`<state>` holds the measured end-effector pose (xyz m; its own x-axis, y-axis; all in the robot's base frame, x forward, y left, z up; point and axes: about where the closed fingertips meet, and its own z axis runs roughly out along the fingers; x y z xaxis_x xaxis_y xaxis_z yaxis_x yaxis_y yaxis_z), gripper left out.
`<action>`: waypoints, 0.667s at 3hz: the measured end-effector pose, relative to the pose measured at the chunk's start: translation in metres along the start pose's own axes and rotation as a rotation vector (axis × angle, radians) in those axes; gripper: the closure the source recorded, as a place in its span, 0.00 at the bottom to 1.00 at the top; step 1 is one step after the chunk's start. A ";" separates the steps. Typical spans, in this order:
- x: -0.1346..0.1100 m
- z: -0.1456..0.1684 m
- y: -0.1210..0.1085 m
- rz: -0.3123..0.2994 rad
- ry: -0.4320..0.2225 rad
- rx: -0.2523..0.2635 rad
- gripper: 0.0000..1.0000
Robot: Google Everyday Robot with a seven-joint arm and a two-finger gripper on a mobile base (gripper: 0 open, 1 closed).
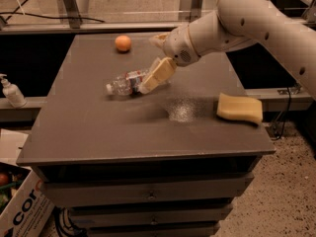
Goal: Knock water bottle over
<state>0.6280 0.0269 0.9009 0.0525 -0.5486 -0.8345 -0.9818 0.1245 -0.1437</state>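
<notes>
The water bottle (124, 83) lies on its side on the dark table (98, 127), left of centre, with its white cap pointing left and its label facing up. My gripper (154, 77) hangs from the arm coming in from the upper right. Its cream-coloured fingers are over the bottle's right half, just right of its label, and hide part of it.
An orange ball (123, 43) sits at the back of the table. A yellow sponge (240, 108) lies near the right edge. A small white pump-dispenser bottle (11, 91) stands on a ledge to the left. A cardboard box (22, 211) is on the floor at lower left.
</notes>
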 end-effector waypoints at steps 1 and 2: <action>0.000 0.001 0.000 -0.002 0.001 -0.002 0.00; 0.008 -0.005 -0.009 -0.028 0.015 -0.008 0.00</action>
<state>0.6361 0.0174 0.8981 0.0770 -0.5638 -0.8223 -0.9813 0.1029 -0.1624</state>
